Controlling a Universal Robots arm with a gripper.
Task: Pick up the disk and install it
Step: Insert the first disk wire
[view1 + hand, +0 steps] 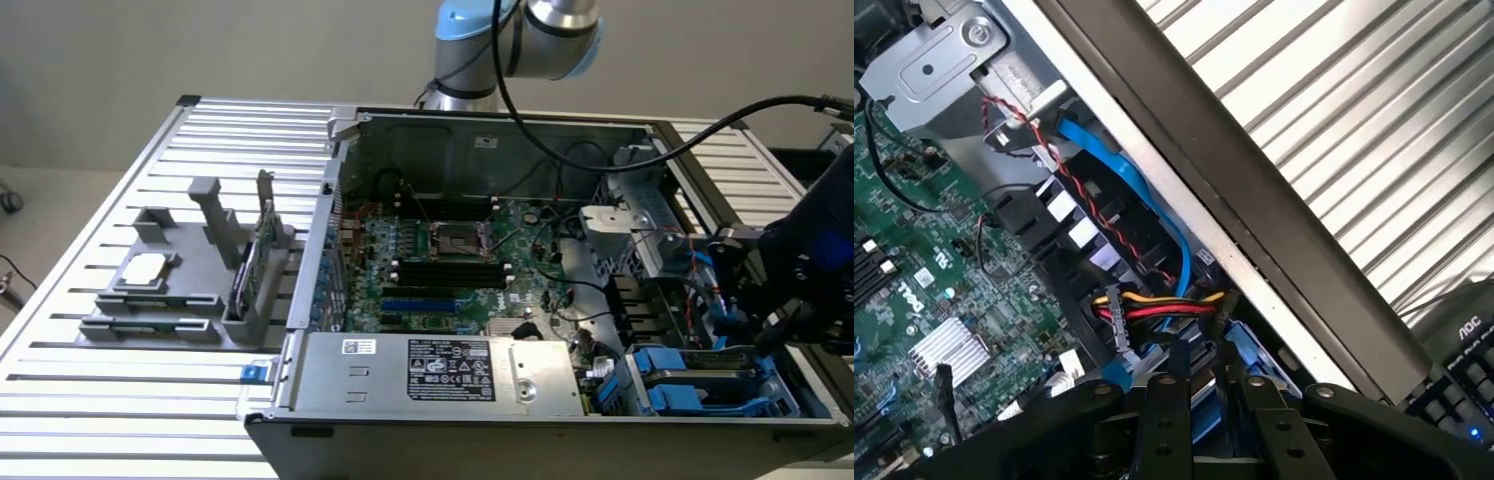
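Disk sits between end effector fingers, which look clenched on its blue frame. It is at drive bay, in computer case corner at exterior view's right. Judgement: hold disk square to bay rails, slide slowly, avoid snagging power cable and blue data cable. Seating depth hidden.

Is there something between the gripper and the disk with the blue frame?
Nothing visible does. The gripper is right at the disk, whose blue frame shows at its tip. Red, yellow and black wires cross just beyond, close by.
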